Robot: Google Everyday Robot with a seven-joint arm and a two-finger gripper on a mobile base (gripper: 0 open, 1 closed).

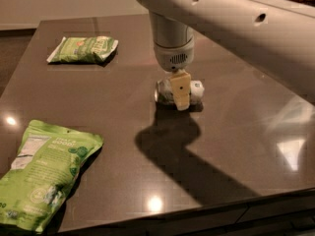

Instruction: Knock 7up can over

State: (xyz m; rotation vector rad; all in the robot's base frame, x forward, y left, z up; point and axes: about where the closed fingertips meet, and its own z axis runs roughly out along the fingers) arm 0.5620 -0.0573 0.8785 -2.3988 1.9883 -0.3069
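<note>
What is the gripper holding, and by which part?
Cannot be told: the gripper sits over the middle of the 7up can, lying sideways on the table.

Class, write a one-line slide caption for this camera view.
Gripper low over the toppled 7up can on the dark table.

table [113,102]: dark, glossy, light glints | wall [59,1]: pale | floor [12,48]: dark, maybe carpet
</note>
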